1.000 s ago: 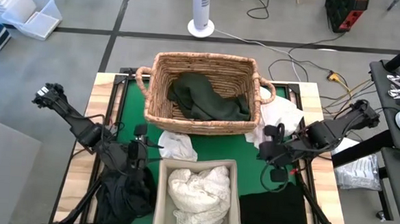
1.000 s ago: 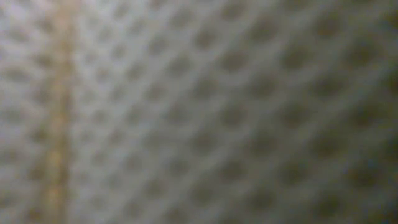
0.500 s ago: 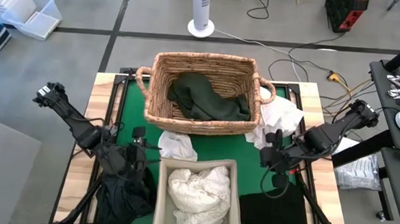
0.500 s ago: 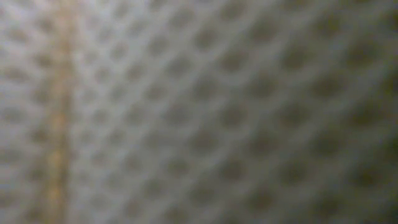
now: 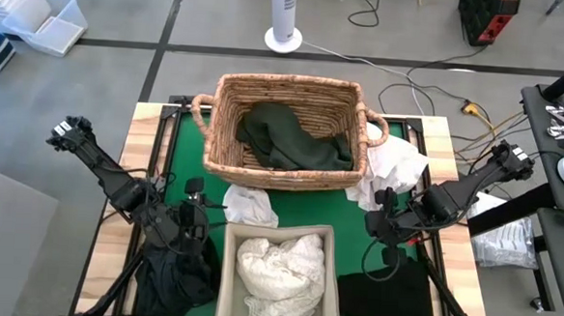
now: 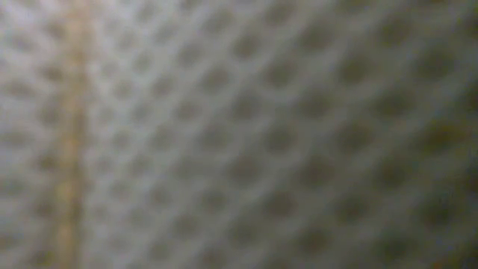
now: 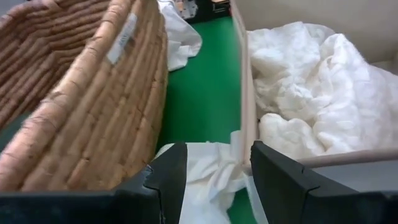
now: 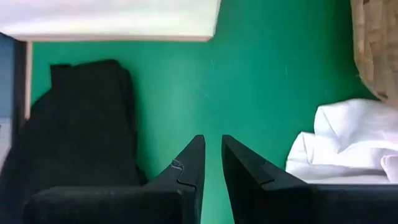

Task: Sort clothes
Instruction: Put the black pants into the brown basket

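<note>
A dark green garment (image 5: 288, 137) lies in the wicker basket (image 5: 226, 126) at the far middle. White clothes (image 5: 278, 266) fill the white bin (image 5: 226, 271) at the near middle. One white garment (image 5: 250, 207) lies on the green mat between basket and bin, and another (image 5: 396, 166) lies by the basket's right end. Black garments lie on the mat at the near left (image 5: 174, 276) and the near right (image 5: 381, 297). My left gripper (image 7: 217, 155) is open above the middle white garment (image 7: 208, 174). My right gripper (image 8: 213, 146) points down over bare mat, its fingers a narrow gap apart, with nothing between them.
In the right wrist view the black garment (image 8: 81, 124) and the white garment (image 8: 348, 140) lie on either side of the fingers, with bare green mat (image 8: 249, 74) between. The low view shows only a blurred, close, patterned surface (image 6: 239, 134).
My right gripper has sunk toward the mat, come a little toward the table's near edge, and tipped to point more steeply down. The clothes lie as before.
</note>
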`<move>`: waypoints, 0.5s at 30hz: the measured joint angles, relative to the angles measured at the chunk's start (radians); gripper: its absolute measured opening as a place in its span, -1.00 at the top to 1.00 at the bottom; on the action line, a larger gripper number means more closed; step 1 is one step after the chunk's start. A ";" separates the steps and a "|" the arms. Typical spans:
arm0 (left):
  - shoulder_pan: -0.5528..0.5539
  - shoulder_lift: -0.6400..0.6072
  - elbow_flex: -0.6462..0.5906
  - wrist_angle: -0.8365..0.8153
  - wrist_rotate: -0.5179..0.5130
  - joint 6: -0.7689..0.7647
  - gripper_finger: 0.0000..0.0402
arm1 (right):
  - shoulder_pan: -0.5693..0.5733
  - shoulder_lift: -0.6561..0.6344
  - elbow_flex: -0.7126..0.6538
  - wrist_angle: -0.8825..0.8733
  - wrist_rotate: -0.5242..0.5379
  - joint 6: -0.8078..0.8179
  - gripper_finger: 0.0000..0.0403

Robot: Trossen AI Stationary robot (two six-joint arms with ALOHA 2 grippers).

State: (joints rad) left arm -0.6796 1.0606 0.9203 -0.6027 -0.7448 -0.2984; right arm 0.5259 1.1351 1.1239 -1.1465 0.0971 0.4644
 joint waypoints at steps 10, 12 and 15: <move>0.000 -0.054 0.000 -0.027 -0.150 0.003 0.22 | 0.000 0.000 -0.126 0.043 0.000 0.050 0.45; 0.000 -0.062 0.000 -0.036 -0.206 0.001 0.22 | 0.000 0.000 -0.145 0.058 0.000 0.052 0.39; 0.001 -0.072 0.000 -0.042 -0.257 0.001 0.22 | 0.000 0.000 -0.168 0.075 0.000 0.052 0.30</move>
State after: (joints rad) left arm -0.6790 0.9889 0.9203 -0.6449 -1.0018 -0.2976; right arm 0.5259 1.1351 0.9562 -1.0712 0.0971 0.5167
